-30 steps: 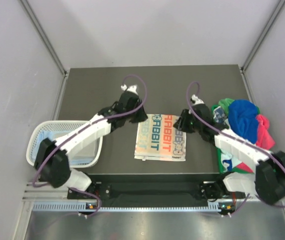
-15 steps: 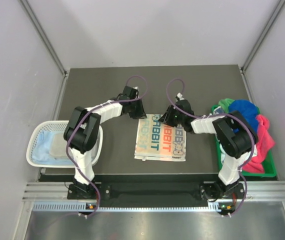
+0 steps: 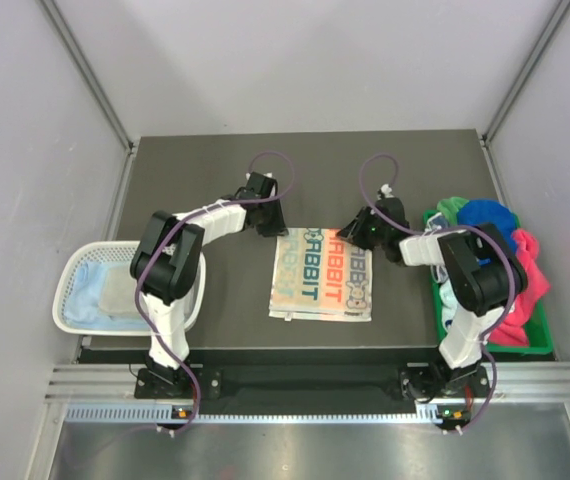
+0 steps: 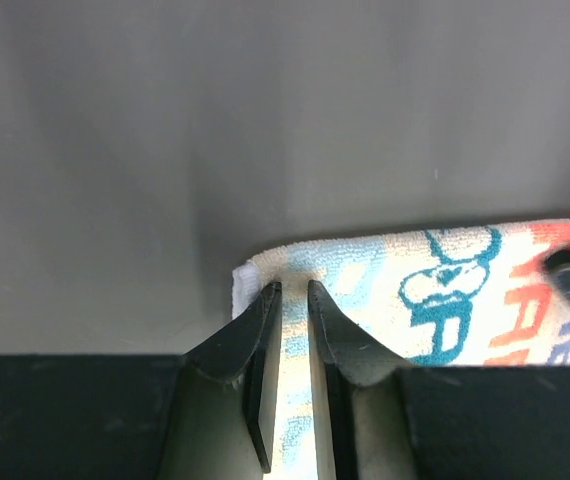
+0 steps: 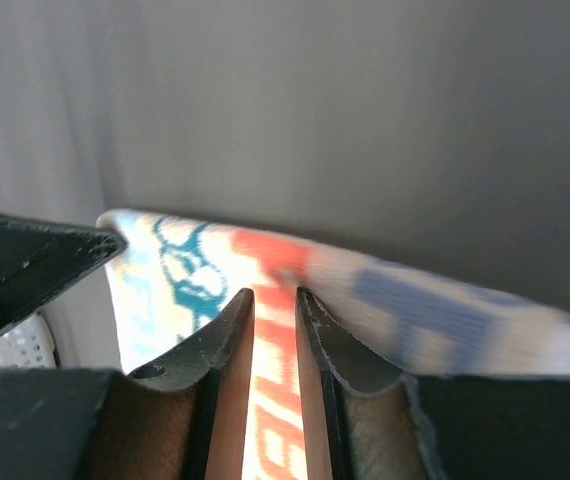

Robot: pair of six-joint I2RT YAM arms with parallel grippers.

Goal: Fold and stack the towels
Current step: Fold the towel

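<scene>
printed towel (image 3: pixel 322 275) lies flat near the middle of the dark table (image 3: pixel 205 170), white terry with teal and orange lettering, roughly square to the table edges. both arms reach to its far edge, left at the corner, right partway along.

left gripper (image 4: pixel 290 290) sits on the far-left corner. in my left wrist view the 2 fingers (image 4: pixel 255 350) are drawn close, only a narrow slot between them, with terry showing in that slot. i read it as pinched on the corner. the white hem runs just past the fingertips, then bare table.

right gripper (image 5: pixel 275 293) sits on the far edge at the orange lettering, short of the far-right corner. right wrist view shows the same picture: 2 fingers (image 5: pixel 225 335) nearly together, orange print in the slot between them, so clamped on the fabric. the towel edge to the right of the fingers is blurred. the other arm's dark finger shows at the left edge of this view.

basket (image 3: pixel 70 265), white mesh, stands at the table's left side, well apart from the printed towel. inside it i see a pale blue towel (image 3: pixel 85 295) and a whitish-grey towel (image 3: pixel 125 295) beside it.

green tray (image 3: pixel 530 345) stands at the right side. piled in it, unfolded: royal blue towel (image 3: pixel 487 228) on top, green towel (image 3: pixel 452 208) at the far-left of the heap, pink towel (image 3: pixel 533 280) spilling toward the right rim.
</scene>
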